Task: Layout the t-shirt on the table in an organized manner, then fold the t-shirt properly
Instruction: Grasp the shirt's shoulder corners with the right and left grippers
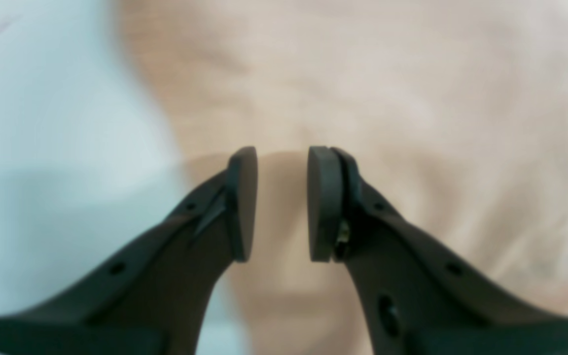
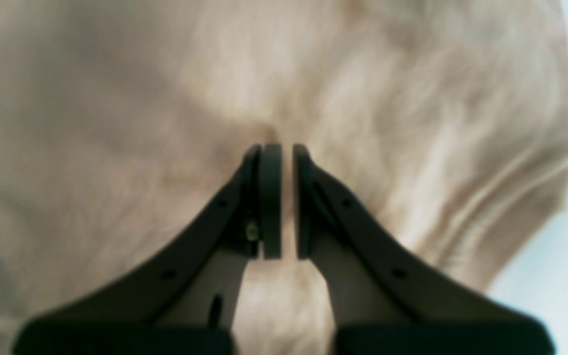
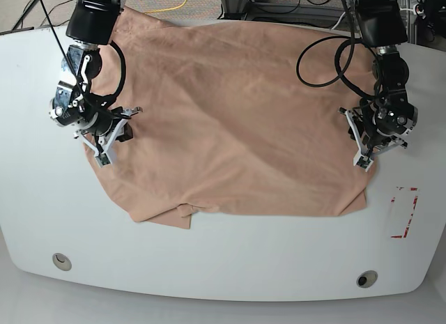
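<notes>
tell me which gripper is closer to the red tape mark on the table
Left. The left gripper sits at the shirt's edge just above the red tape mark; the right gripper is across the table.

Beyond the far edge, a dim strip of floor crowded with black cables (image 3: 282,2) and one yellow cable (image 3: 174,5). At the top right, part of a grey metal frame (image 3: 425,21), too cropped to identify. Lit evenly and brightly from above, with soft shadows and no window or wall in sight.
</notes>
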Action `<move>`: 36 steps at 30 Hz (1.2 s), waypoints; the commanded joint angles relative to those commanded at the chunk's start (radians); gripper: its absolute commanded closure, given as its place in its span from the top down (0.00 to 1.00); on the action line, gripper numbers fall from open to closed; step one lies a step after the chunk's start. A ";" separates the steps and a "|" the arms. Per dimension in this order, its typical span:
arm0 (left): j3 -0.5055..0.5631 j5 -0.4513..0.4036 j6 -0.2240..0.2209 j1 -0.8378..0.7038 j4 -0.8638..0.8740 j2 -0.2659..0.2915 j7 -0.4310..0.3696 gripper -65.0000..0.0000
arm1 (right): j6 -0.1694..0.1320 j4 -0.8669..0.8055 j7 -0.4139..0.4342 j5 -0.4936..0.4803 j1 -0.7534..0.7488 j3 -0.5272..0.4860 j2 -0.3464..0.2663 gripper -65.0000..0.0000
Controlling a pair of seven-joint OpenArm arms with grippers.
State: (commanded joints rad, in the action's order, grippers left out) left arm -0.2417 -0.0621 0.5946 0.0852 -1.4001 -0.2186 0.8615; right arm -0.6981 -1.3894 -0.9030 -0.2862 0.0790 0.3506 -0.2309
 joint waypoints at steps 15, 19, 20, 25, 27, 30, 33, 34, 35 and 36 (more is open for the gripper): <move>0.000 0.002 -0.002 0.147 0.302 -0.029 -0.106 0.24 | 0.000 0.341 0.195 0.000 0.152 -0.052 -0.071 0.06; 0.000 0.000 -0.002 0.161 0.304 -0.034 -0.106 0.24 | 0.000 0.404 0.216 0.000 0.204 -0.063 -0.078 0.06; 0.000 0.000 -0.002 0.161 0.302 -0.044 -0.106 0.24 | 0.000 0.416 0.219 0.000 0.221 -0.081 -0.078 0.06; 0.000 0.002 0.002 0.173 0.275 -0.049 -0.097 0.24 | 0.000 0.413 0.216 -0.005 0.238 -0.104 -0.080 0.06; -0.005 0.003 0.002 0.175 0.213 -0.049 -0.054 0.24 | 0.000 0.364 0.199 -0.008 0.241 -0.101 -0.080 0.07; -0.008 0.006 0.003 0.173 0.109 -0.051 0.020 0.25 | 0.000 0.256 0.114 -0.008 0.230 -0.100 -0.080 0.10; -0.008 0.006 0.017 0.140 -0.069 -0.064 0.124 0.28 | 0.000 0.035 -0.032 -0.009 0.203 -0.097 -0.077 0.34; -0.008 0.008 0.032 0.129 -0.115 -0.072 0.149 0.32 | 0.000 -0.021 -0.061 -0.009 0.187 -0.089 -0.074 0.40; -0.009 0.008 0.060 0.115 -0.170 -0.078 0.175 0.39 | 0.000 -0.094 -0.100 -0.009 0.169 -0.072 -0.072 0.48; -0.014 0.008 0.080 0.106 -0.207 -0.078 0.192 0.45 | 0.000 -0.149 -0.124 -0.009 0.150 -0.060 -0.064 0.54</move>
State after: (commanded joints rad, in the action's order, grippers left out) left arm -0.2555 -0.0545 0.6743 0.1910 -1.6072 -0.2969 1.0533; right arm -0.6981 -1.5382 -1.0273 -0.2954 0.2294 0.2908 -0.2954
